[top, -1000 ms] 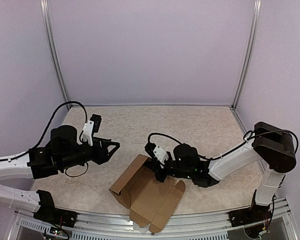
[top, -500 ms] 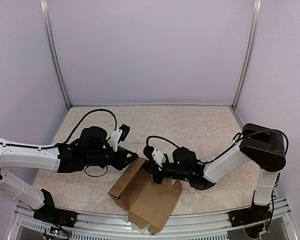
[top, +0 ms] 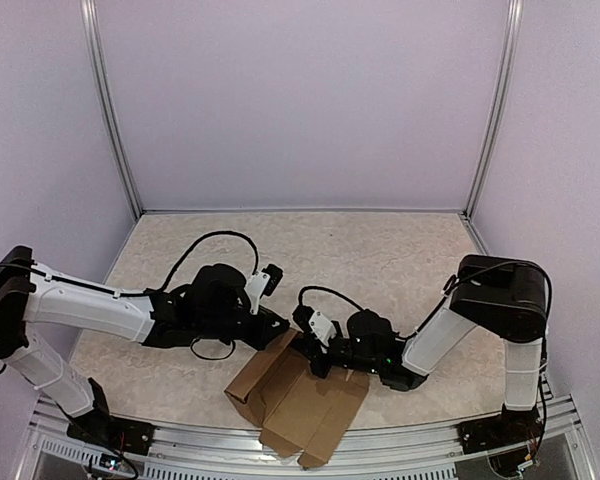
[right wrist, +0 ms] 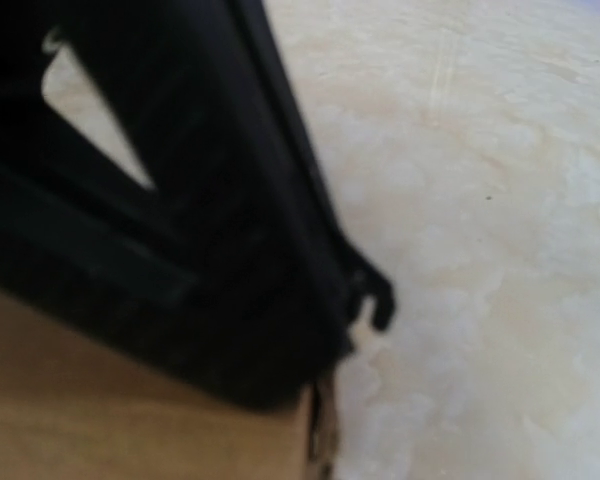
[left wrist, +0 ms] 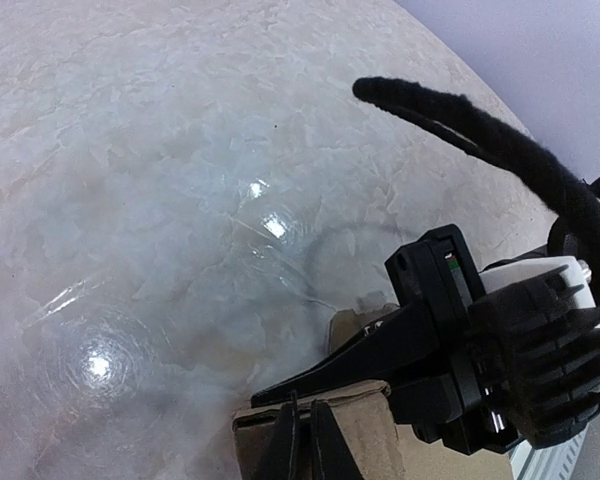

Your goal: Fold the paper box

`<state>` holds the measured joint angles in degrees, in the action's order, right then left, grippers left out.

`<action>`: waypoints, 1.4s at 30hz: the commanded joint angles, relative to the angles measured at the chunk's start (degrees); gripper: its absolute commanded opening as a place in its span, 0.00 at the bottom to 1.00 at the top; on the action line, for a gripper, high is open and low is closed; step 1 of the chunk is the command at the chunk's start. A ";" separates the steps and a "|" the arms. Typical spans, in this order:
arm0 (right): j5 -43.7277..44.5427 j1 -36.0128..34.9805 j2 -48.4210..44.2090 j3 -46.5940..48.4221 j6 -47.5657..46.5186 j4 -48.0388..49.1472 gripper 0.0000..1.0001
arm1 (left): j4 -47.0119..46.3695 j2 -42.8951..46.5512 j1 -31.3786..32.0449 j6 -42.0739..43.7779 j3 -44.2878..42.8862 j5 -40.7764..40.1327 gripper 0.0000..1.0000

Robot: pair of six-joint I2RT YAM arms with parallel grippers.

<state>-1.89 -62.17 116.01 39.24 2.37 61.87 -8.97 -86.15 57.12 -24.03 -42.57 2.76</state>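
Observation:
The paper box (top: pixel 298 398) is a brown, half-opened cardboard piece lying near the table's front edge. Its upper flap rises between the two grippers. My left gripper (top: pixel 284 328) reaches in from the left, and in the left wrist view its fingers (left wrist: pixel 305 405) are shut on the top edge of the flap (left wrist: pixel 365 435). My right gripper (top: pixel 314 352) comes from the right, shut on the same flap edge, its long black fingers (left wrist: pixel 260 397) lying along it. The right wrist view is blurred, showing black gripper parts over cardboard (right wrist: pixel 130 430).
The marbled tabletop (top: pixel 380 260) is enclosed by lilac walls with metal posts (top: pixel 110 110). A metal rail (top: pixel 400 458) runs along the near edge. A black sleeved cable (left wrist: pixel 480 140) arcs over the right gripper's body.
My left arm swung right from the table's left side to the box flap, and its jaws closed there. The right gripper and the box shifted slightly.

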 commanded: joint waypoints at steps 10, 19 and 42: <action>8.70 -1.17 6.33 -2.65 1.67 13.48 0.00 | -1.14 -5.43 4.71 -3.08 -1.33 0.67 0.02; 15.16 -2.60 7.79 -2.77 1.23 16.67 0.11 | -1.52 -5.44 5.27 -4.04 -1.30 0.57 0.01; 11.06 -3.75 7.65 -3.82 0.80 19.16 0.00 | 6.11 13.12 -2.19 -4.43 1.89 -11.40 0.28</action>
<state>11.35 -65.52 123.22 36.71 3.92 77.67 -6.70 -75.50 58.78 -27.62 -43.64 -5.78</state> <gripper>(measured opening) 0.020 0.302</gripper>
